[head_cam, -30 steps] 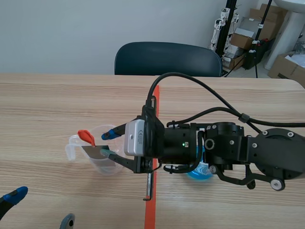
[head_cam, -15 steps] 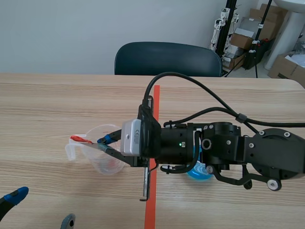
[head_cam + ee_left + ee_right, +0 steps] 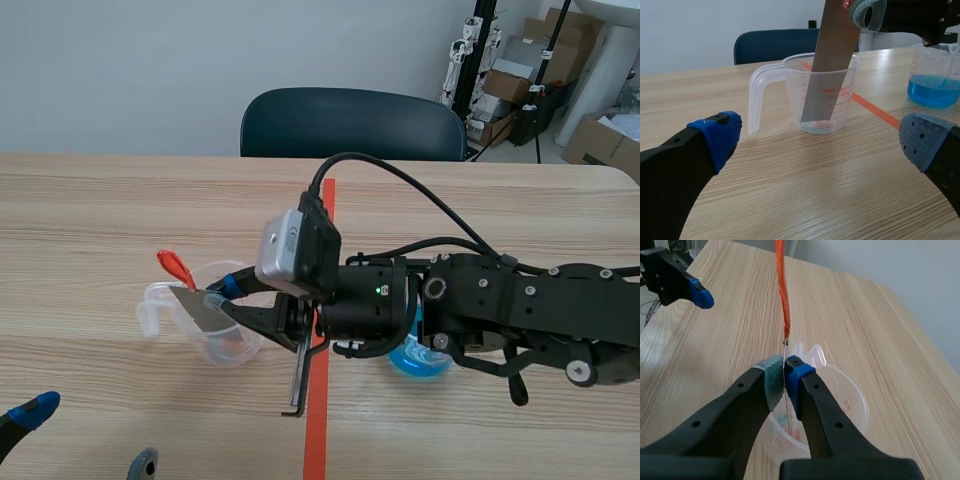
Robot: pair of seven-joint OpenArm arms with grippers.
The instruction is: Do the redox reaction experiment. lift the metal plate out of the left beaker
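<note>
While the right fingers (image 3: 797, 377) clamped the metal plate (image 3: 832, 55), its lower end sat inside the left beaker (image 3: 796, 92).
Its top was cut off in the left wrist view; the left fingers (image 3: 715, 137) gaped at the surface's (image 3: 100, 200) near left corner; the plate stood steeper than before.

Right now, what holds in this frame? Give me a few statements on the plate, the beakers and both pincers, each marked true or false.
1. The right pincer is shut on the metal plate. True.
2. The metal plate hangs wholly clear of the clear beaker. False: its lower end is inside the beaker.
3. The left pincer grips the clear beaker's handle. False: it is open, apart from the beaker, holding nothing.
4. The second beaker holds blue liquid. True.
5. The clear beaker lies on its side. False: it stands upright.
</note>
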